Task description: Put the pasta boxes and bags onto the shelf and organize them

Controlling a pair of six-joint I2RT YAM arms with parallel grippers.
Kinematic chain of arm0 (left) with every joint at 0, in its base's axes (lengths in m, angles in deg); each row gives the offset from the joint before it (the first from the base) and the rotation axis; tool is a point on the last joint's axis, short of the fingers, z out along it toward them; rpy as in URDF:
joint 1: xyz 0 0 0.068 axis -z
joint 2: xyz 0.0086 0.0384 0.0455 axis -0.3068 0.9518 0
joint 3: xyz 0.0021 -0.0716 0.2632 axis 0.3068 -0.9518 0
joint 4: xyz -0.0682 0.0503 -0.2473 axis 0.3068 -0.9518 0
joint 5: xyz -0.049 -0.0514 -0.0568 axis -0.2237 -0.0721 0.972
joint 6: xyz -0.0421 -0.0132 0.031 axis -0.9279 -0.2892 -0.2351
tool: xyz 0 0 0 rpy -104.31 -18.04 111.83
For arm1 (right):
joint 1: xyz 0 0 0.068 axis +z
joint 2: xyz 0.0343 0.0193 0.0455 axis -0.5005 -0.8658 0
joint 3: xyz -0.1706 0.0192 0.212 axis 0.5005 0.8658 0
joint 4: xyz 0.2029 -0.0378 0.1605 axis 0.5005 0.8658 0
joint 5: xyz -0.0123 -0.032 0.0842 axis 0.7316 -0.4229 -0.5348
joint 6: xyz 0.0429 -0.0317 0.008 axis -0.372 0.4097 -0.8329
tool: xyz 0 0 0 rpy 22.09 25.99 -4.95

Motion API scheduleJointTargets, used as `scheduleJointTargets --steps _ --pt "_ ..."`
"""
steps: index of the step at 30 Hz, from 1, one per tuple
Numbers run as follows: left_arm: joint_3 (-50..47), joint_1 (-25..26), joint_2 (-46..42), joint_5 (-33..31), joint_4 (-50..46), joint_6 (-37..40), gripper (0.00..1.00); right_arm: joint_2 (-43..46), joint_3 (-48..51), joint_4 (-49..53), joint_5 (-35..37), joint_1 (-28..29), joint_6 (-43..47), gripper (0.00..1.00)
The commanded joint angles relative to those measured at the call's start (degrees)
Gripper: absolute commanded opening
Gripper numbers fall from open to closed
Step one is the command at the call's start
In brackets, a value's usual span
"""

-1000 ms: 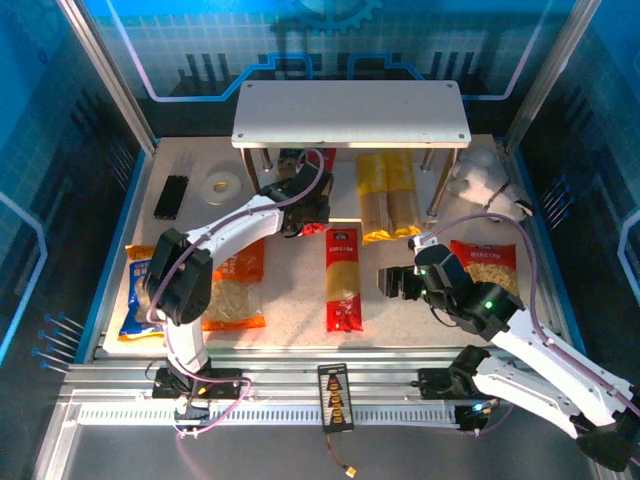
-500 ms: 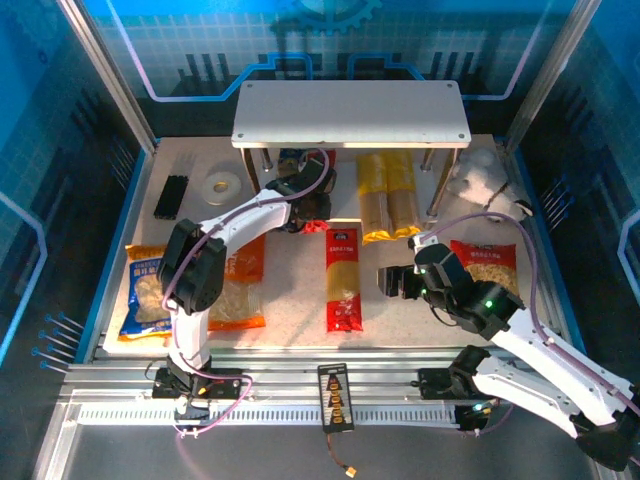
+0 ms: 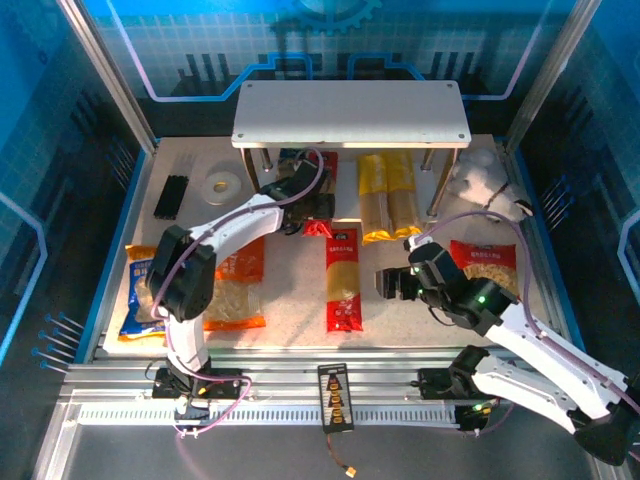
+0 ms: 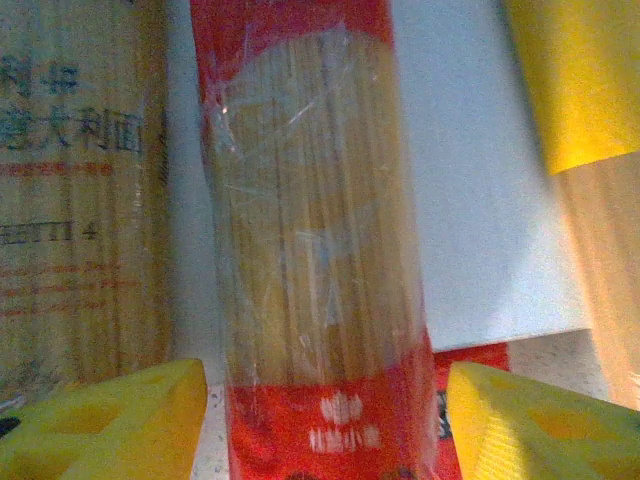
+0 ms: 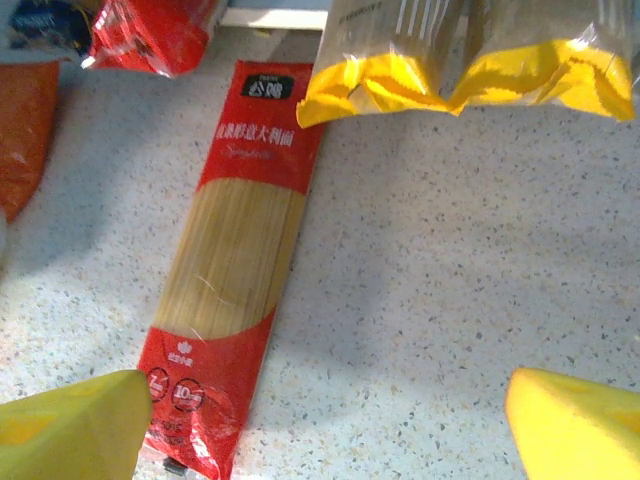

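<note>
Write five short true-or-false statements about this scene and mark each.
1. A red pack lies flat on the table. True.
2. The right gripper holds a yellow pack. False: it is open, empty.
3. Two yellow packs lie side by side, partly under the shelf top. True.
4. The left gripper is shut. False: open, astride another red pack.
5. The orange bag lies on the shelf top. False: it lies on the table.
</note>
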Motion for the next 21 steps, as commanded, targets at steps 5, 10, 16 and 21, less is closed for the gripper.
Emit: scheduleJointTargets --steps 5,10,16,21 --pt "-10.7 3.7 -17.1 -2.9 5.5 3.3 0.62 -2.6 -1.0 0.7 -0.3 5.5 -2.9 0.96" --pt "-21.8 12.5 -29.3 -10.0 3.2 1.0 0.62 -6.0 1.5 -2.3 4.2 12.2 -8.2 0.95" --pt "-35.9 20.7 -43.6 -15.0 -1.5 -8.3 0.59 -15.9 1.6 -7.6 5.8 16.8 -12.2 0.96" --pt "-43.0 23.6 -54.2 -17.7 -8.0 -14.3 0.58 -24.2 0.4 -11.3 7.5 18.0 -14.1 0.99"
